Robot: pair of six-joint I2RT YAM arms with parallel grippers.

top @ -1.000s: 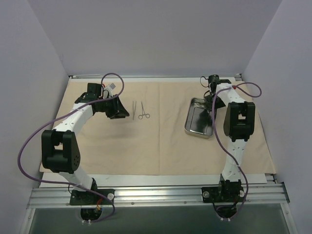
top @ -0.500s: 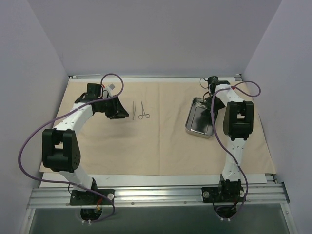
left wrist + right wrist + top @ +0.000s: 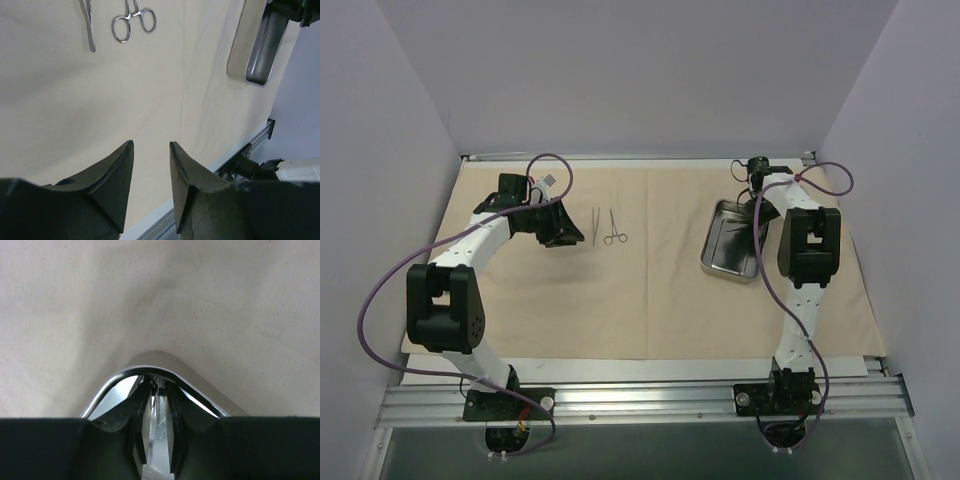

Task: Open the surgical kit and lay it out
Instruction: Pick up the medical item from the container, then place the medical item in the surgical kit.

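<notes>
The beige cloth wrap (image 3: 650,300) lies spread flat over the table. Two thin metal instruments (image 3: 595,225) (image 3: 613,228) rest side by side on it at the back left, also visible as a ring-handled instrument (image 3: 132,22) in the left wrist view. My left gripper (image 3: 565,235) (image 3: 151,145) hovers just left of them, open and empty. The steel tray (image 3: 728,250) sits on the cloth at the right. My right gripper (image 3: 754,197) (image 3: 159,385) reaches down inside the tray's far corner (image 3: 150,360), fingers a narrow gap apart with nothing between them.
Grey walls close in the table on the left, back and right. An aluminium rail (image 3: 640,395) with both arm bases runs along the near edge. A purple cable (image 3: 820,180) loops off each arm.
The right gripper's fingers have drawn closer together at the tray's far corner. The left arm, the instruments and the cloth have not moved.
</notes>
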